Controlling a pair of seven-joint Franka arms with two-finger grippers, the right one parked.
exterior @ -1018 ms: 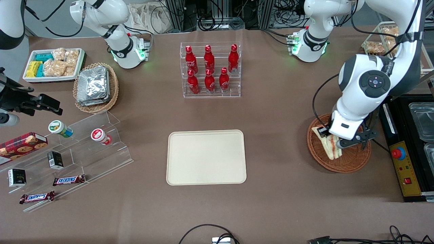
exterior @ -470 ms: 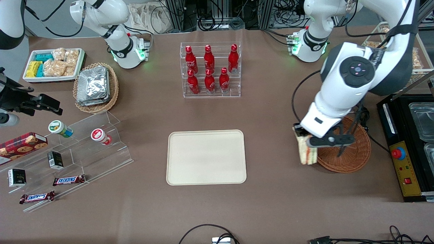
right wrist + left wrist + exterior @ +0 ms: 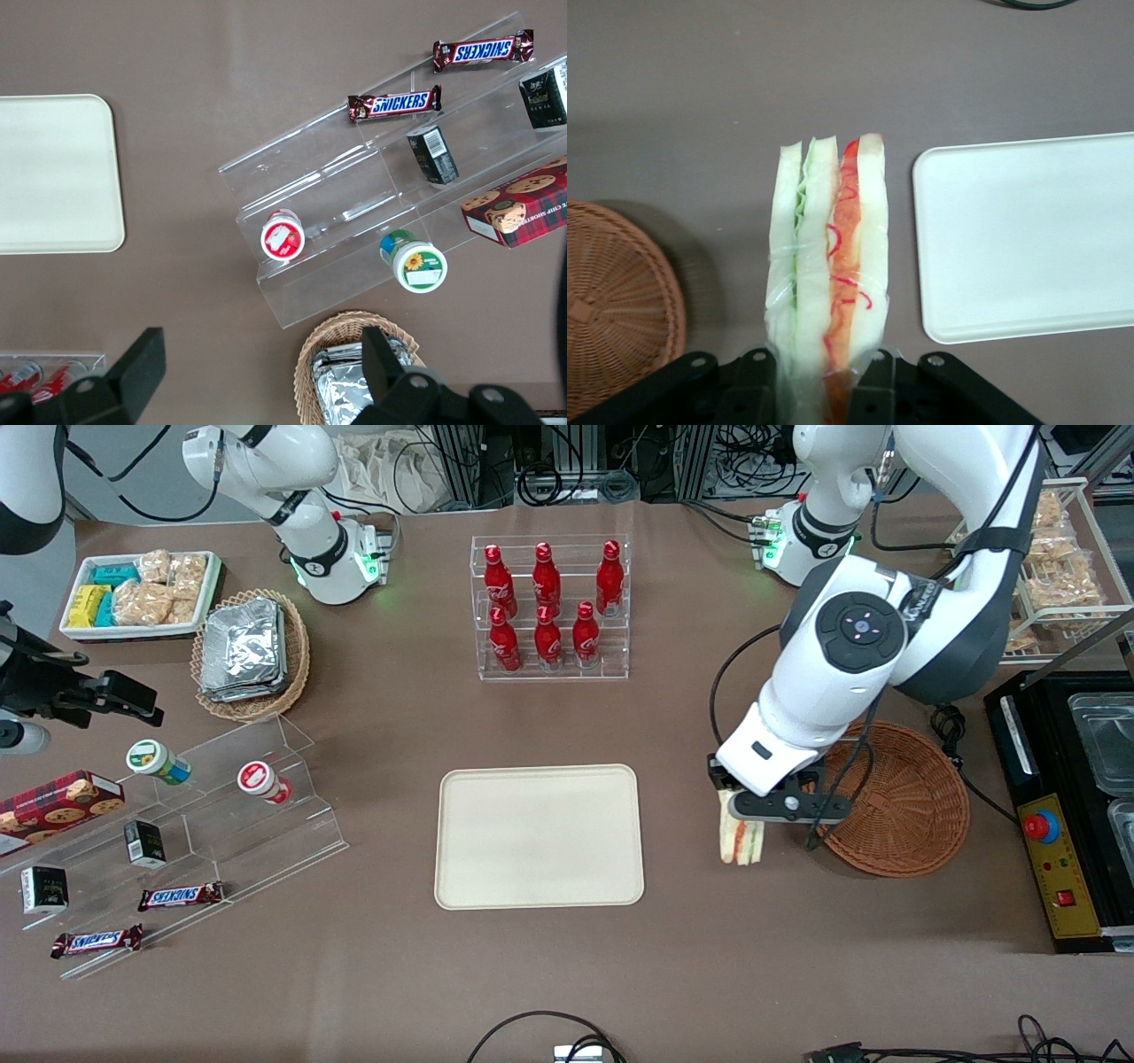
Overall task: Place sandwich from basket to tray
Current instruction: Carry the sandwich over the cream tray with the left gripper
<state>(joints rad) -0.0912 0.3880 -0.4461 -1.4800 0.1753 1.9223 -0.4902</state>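
Gripper hangs over bare table, between the tray and the basket, just off the basket's rim. Fingers are clamped on the sandwich, one on each bread face, squeezing the clear wrap at the wide end.

Sandwich is off the table, held on edge. Long axis runs straight out from the fingers, narrow end pointing away from the gripper; in the front view that end points toward the camera. The wrist view shows the layers edge-on: green filling on the side nearer the basket, orange-red filling on the side nearer the tray. The sandwich sits over the table strip between those two, touching neither.

Basket shows nothing inside. Tray is bare and flat on the table, long side across the front view. A clear rack of red bottles stands farther from the front camera than the tray.
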